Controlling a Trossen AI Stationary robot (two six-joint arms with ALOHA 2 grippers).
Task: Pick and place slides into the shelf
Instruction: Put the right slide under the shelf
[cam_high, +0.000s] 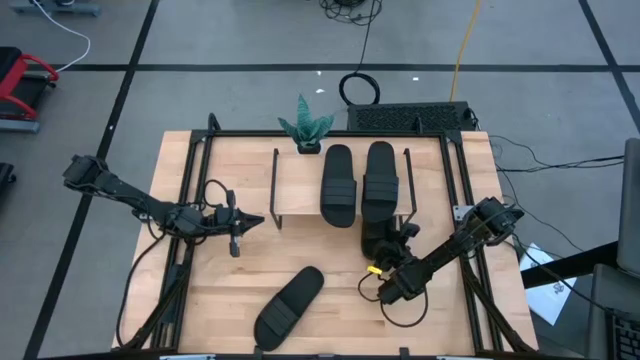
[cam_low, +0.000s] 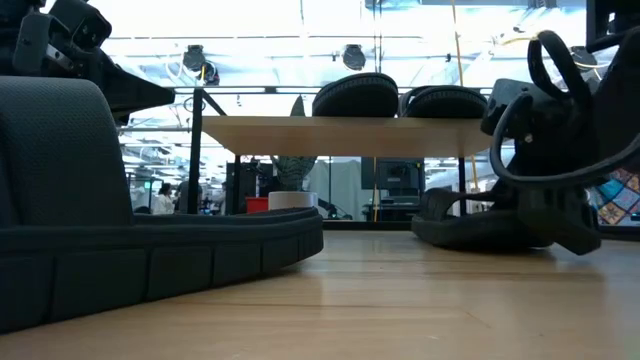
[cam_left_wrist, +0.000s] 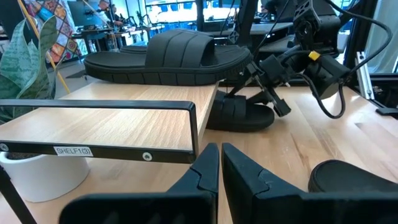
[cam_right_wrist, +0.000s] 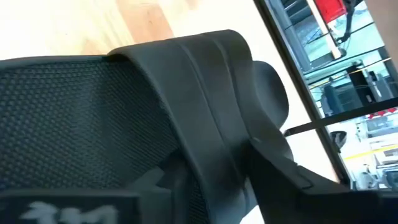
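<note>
The shelf (cam_high: 300, 185) stands at the table's far middle; two black slides (cam_high: 338, 185) (cam_high: 380, 180) lie side by side on its top board. A third slide (cam_high: 377, 238) lies on the table at the shelf's near right corner, its far end under the top board (cam_left_wrist: 112, 121). My right gripper (cam_high: 387, 246) is partly open at it. A fourth slide (cam_high: 288, 305) lies flat on the table near the near edge, filling the left of the low view (cam_low: 120, 230). My left gripper (cam_high: 256, 220) hovers left of the shelf, shut and touching nothing (cam_left_wrist: 219, 165). My right gripper is at the third slide's strap (cam_right_wrist: 205, 106), coming from the table's near right and slanting down. The strap's edge runs between the two fingers (cam_right_wrist: 292, 177); whether one finger is under the strap cannot be told. The slide's sole (cam_low: 470, 230) rests on the table.
A small green plant (cam_high: 305, 128) in a white pot (cam_left_wrist: 37, 177) stands behind the shelf's far left corner. Black frame rails (cam_high: 190, 190) run along the table's left and right sides. Cables loop by both arms. Bare wood (cam_high: 330, 250) lies between the shelf and the fourth slide.
</note>
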